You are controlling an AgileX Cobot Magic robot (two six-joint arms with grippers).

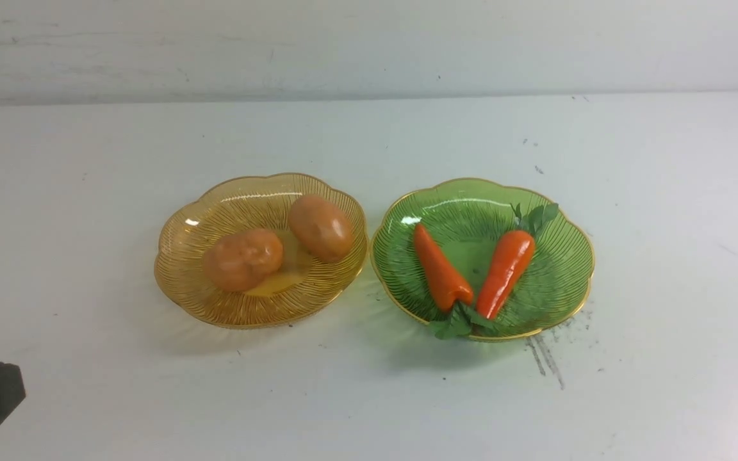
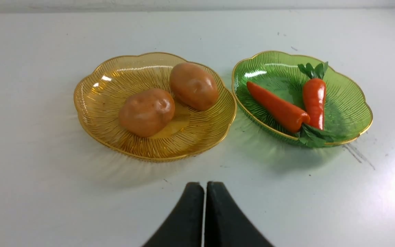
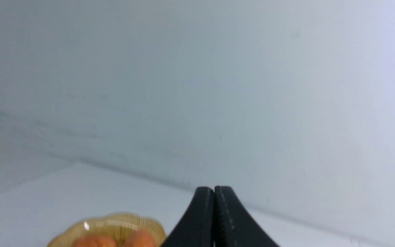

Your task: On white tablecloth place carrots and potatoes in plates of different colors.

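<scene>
We see both potatoes (image 1: 243, 259) lying side by side in the amber plate (image 1: 183, 256), and both carrots (image 1: 439, 269) in the green plate (image 1: 561, 288) just beside it on the white surface (image 1: 87, 192). Our left gripper (image 2: 204, 187) sits pressed together and empty near the amber plate; our right gripper (image 3: 214, 190) is likewise pressed together, holding nothing

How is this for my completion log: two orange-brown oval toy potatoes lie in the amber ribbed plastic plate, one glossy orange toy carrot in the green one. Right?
Not quite: the green ribbed plastic plate holds two glossy orange toy carrots, not one, as the front view shows. The rest stands.
</scene>
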